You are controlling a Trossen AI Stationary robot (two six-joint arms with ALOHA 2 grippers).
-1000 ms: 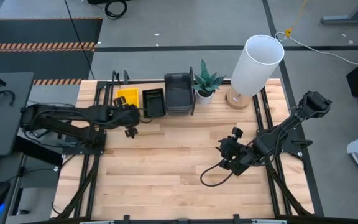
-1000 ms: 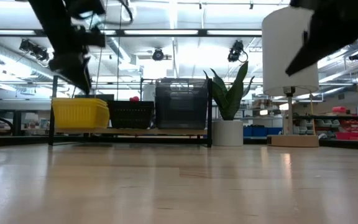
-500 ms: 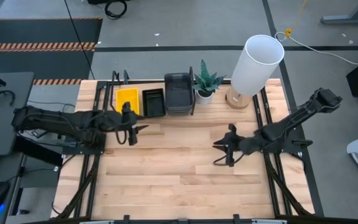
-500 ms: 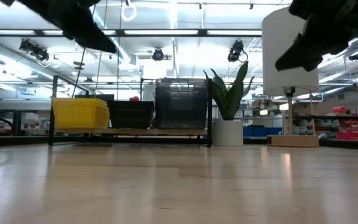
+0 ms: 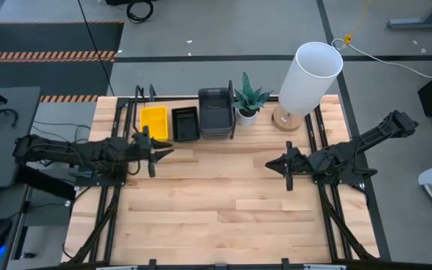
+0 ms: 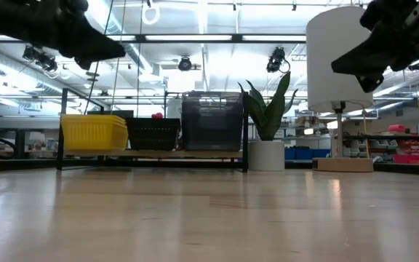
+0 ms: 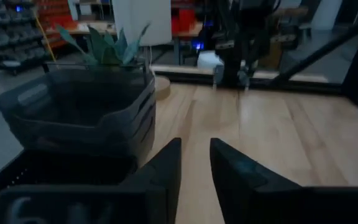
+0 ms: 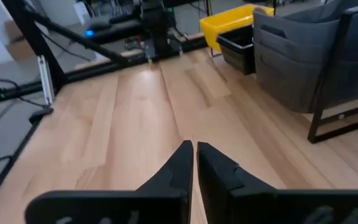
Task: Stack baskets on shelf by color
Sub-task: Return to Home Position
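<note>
yellow baskets [image 5: 154, 120] sit in the left bay of the shelf [image 5: 234, 120], black baskets [image 5: 184, 124] in the middle and grey baskets [image 5: 215, 112] in the right bay, each colour in its own stack. from above, the left gripper [image 5: 158, 148] hangs just in front of the shelf's left end, and the right gripper [image 5: 282, 163] is well out over the desk [image 5: 216, 210], past the shelf's right end.

from desk height the three stacks sit level on the shelf board, and both arms are up high, clear of it.

the left wrist view shows that gripper slightly spread and holding nothing, with the grey stack close ahead.

the right wrist view shows that gripper's fingers pressed together, also holding nothing, with the shelf off to one side.

the sorting looks done, so the risk is in pulling away. the left gripper is near enough to the shelf that a wide swing could clip the frame or knock the yellow stack. the right arm folds back near the lamp [image 5: 310, 71] beside the shelf and could brush it.
</note>
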